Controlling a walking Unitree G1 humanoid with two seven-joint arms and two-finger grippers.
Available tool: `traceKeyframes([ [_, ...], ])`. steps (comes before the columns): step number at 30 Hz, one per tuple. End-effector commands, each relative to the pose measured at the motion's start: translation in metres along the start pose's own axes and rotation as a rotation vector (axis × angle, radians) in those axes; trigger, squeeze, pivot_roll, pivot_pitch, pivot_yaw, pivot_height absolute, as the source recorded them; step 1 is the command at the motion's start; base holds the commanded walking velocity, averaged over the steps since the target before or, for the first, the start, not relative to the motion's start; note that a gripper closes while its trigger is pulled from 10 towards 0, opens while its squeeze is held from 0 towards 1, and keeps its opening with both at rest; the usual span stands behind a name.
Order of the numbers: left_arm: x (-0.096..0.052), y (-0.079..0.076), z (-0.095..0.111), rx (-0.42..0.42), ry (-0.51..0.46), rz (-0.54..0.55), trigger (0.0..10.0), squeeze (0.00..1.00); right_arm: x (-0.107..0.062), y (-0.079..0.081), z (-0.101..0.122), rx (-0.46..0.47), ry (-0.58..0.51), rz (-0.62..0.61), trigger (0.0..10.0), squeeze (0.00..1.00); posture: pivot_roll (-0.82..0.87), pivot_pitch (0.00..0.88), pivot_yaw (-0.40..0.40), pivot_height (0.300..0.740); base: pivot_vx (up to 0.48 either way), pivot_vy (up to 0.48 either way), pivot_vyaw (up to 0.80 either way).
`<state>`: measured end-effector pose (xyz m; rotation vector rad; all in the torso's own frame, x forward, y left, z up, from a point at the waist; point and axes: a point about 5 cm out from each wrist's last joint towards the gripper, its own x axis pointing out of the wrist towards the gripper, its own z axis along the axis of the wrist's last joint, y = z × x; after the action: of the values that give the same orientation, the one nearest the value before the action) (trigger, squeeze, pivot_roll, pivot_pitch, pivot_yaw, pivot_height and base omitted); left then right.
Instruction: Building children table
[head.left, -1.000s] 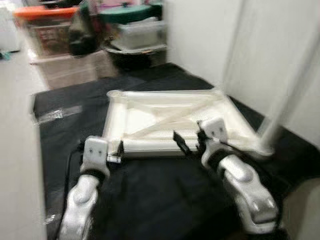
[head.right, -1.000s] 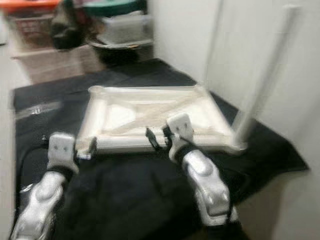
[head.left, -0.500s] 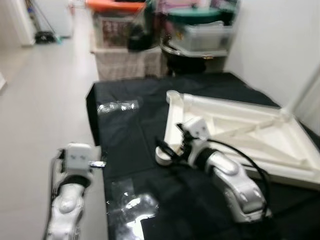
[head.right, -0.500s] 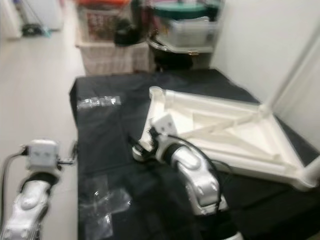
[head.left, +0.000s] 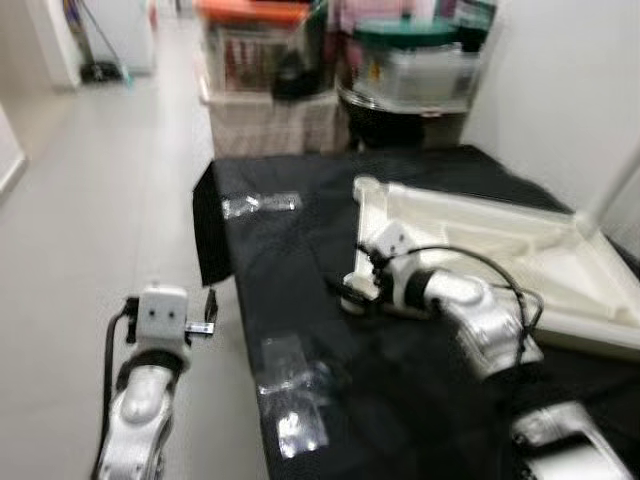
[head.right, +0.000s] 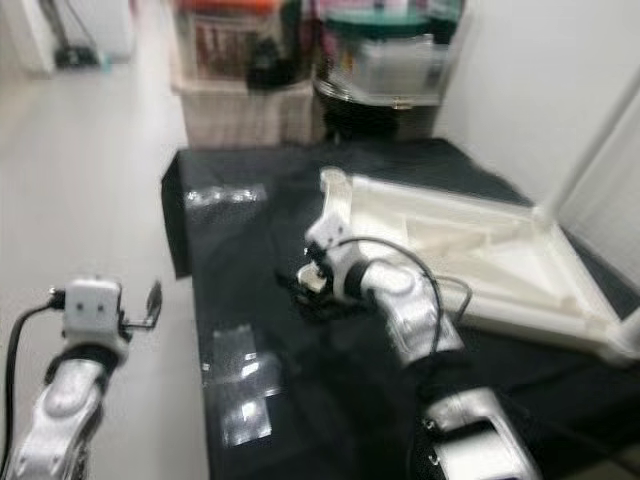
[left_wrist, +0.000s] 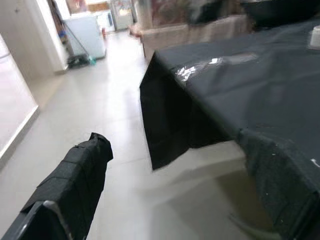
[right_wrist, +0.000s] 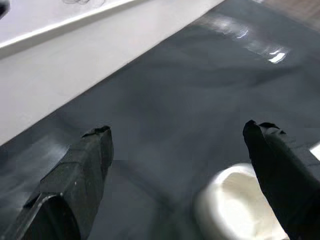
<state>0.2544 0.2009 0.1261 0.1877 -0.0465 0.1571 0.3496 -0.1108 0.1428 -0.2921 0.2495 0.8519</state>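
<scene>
right hand (right_wrist: 180, 150), tabletop corner (head.left: 362, 290) just beside

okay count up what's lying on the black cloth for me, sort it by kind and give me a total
White upside-down table top: 1
Clear plastic wrappers: 2
Total: 3
</scene>
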Motion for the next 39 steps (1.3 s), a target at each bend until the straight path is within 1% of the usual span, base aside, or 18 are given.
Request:
traceKeyframes([
  [1, 0.0, -0.007, 0.001, -0.003, -0.001, -0.018, 10.0, 0.0, -0.001, -0.006, -0.005, -0.01, 0.051, -0.014, 10.0, 0.0, 0.16, 0.0, -0.11, 0.74, 0.0, 0.0, 0.0],
  [3, 0.0, -0.007, 0.002, -0.002, 0.0, -0.02, 10.0, 0.0, 0.002, -0.005, -0.011, 0.006, 0.085, 0.003, 10.0, 0.0, 0.16, 0.0, -0.113, 0.74, 0.0, 0.0, 0.0],
  [5, 0.0, -0.006, 0.002, 0.0, 0.0, -0.017, 10.0, 0.0, 0.006, -0.004, -0.025, 0.025, 0.157, 0.029, 10.0, 0.0, 0.16, 0.0, -0.117, 0.74, 0.0, 0.0, 0.0],
  [7, 0.0, -0.005, 0.002, 0.002, 0.001, -0.015, 10.0, 0.0, 0.008, -0.004, -0.03, 0.039, 0.178, 0.029, 10.0, 0.0, 0.16, 0.0, -0.117, 0.74, 0.0, 0.0, 0.0],
  [9, 0.0, -0.005, 0.001, 0.002, 0.003, -0.013, 10.0, 0.0, 0.011, -0.008, -0.037, 0.049, 0.225, -0.028, 10.0, 0.0, 0.17, 0.0, -0.119, 0.74, 0.0, 0.0, 0.0],
  [12, -0.001, -0.006, 0.001, 0.002, 0.003, -0.014, 10.0, 0.0, 0.012, -0.013, -0.039, 0.048, 0.243, -0.083, 10.0, 0.0, 0.17, 0.0, -0.119, 0.74, 0.0, 0.0, 0.0],
  [14, -0.001, -0.007, 0.001, 0.001, 0.004, -0.019, 10.0, 0.0, 0.014, -0.018, -0.034, 0.062, 0.22, -0.135, 10.0, 0.0, 0.16, 0.0, -0.118, 0.74, 0.0, 0.0, 0.0],
  [18, -0.001, -0.008, 0.001, 0.001, 0.004, -0.022, 10.0, 0.0, 0.016, -0.021, -0.027, 0.074, 0.179, -0.155, 10.0, 0.0, 0.16, 0.0, -0.117, 0.74, 0.0, 0.0, 0.0],
  [20, -0.001, -0.008, 0.002, -0.003, -0.003, -0.024, 10.0, 0.0, 0.019, -0.022, -0.013, 0.089, 0.097, -0.147, 10.0, 0.0, 0.16, 0.0, -0.116, 0.74, 0.0, 0.0, 0.0],
  [21, -0.001, -0.008, 0.002, -0.003, -0.003, -0.024, 10.0, 0.0, 0.019, -0.022, -0.013, 0.089, 0.097, -0.147, 10.0, 0.0, 0.16, 0.0, -0.116, 0.74, 0.0, 0.0, 0.0],
  [22, -0.001, -0.009, 0.002, -0.001, -0.006, -0.03, 10.0, 0.0, 0.021, -0.022, -0.006, 0.113, 0.047, -0.149, 10.0, 0.0, 0.16, 0.0, -0.112, 0.74, 0.0, 0.0, 0.0],
  [24, -0.001, -0.01, 0.003, 0.001, -0.007, -0.033, 10.0, 0.0, 0.022, -0.023, -0.002, 0.129, 0.018, -0.152, 10.0, 0.0, 0.16, 0.0, -0.112, 0.74, 0.0, 0.0, 0.0],
  [26, -0.001, -0.016, 0.002, -0.002, -0.009, -0.059, 10.0, 0.0, 0.022, -0.024, 0.006, 0.12, -0.049, -0.194, 10.0, 0.0, 0.14, 0.0, -0.102, 0.74, 0.0, 0.0, 0.4],
  [27, -0.001, -0.016, 0.002, -0.002, -0.009, -0.059, 10.0, 0.0, 0.022, -0.024, 0.006, 0.12, -0.049, -0.194, 10.0, 0.0, 0.14, 0.0, -0.102, 0.74, 0.0, 0.0, 0.8],
  [29, -0.001, -0.02, 0.003, -0.003, -0.009, -0.075, 10.0, 0.0, 0.022, -0.026, 0.011, 0.153, -0.109, -0.246, 10.0, 0.0, 0.14, 0.0, -0.101, 0.74, 0.0, 0.0, 0.8],
  [33, 0.001, -0.021, 0.004, -0.006, -0.012, -0.078, 10.0, 0.0, 0.021, -0.029, 0.007, 0.146, -0.098, -0.293, 10.0, 0.0, 0.14, 0.0, -0.1, 0.74, 0.0, 0.0, 0.8],
  [35, 0.002, -0.02, 0.004, -0.006, -0.013, -0.077, 10.0, 0.0, 0.019, -0.032, 0.007, 0.221, -0.124, -0.314, 10.0, 0.0, 0.14, 0.0, -0.101, 0.74, 0.0, 0.0, 0.8],
  [39, 0.002, -0.02, 0.003, -0.008, -0.011, -0.069, 10.0, 0.0, 0.018, -0.034, 0.006, 0.26, -0.129, -0.332, 10.0, 0.0, 0.14, 0.0, -0.102, 0.74, 0.0, 0.0, 0.2],
])
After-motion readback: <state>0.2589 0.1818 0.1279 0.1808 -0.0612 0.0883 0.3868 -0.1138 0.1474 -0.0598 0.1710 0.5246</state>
